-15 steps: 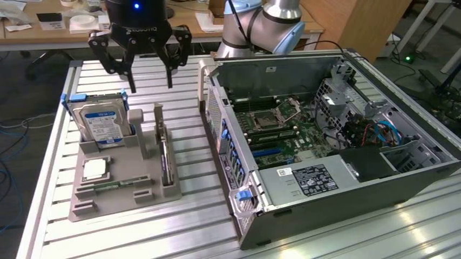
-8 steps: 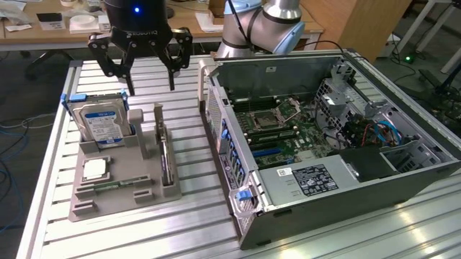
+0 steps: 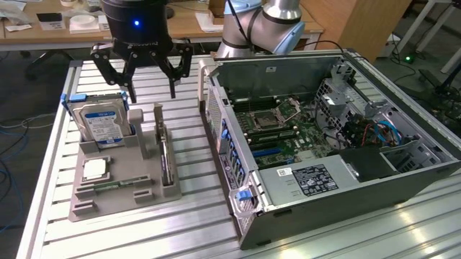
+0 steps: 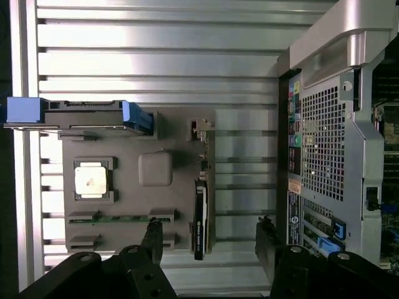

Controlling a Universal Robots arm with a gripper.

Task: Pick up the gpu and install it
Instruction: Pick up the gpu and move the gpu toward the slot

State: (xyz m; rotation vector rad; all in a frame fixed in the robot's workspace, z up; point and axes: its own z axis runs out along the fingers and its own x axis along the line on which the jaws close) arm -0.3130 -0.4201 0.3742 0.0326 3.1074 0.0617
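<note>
In the exterior view we see the gripper [image 3: 151, 91] hanging above the grey tray [image 3: 119, 202], spread wide and holding nothing. The gpu [image 3: 166, 159] stands edge-on in the slot along the tray's edge on the exterior view's right, and a strip of bare slatted table [image 3: 191, 178] lies between it and the open computer case [image 3: 324, 216]. In the wrist view we look down on the gpu's slim top edge [image 4: 199, 218], which sits between the parted fingers [image 4: 151, 240] and touches neither, and open table separates the tray from the case's perforated wall.
</note>
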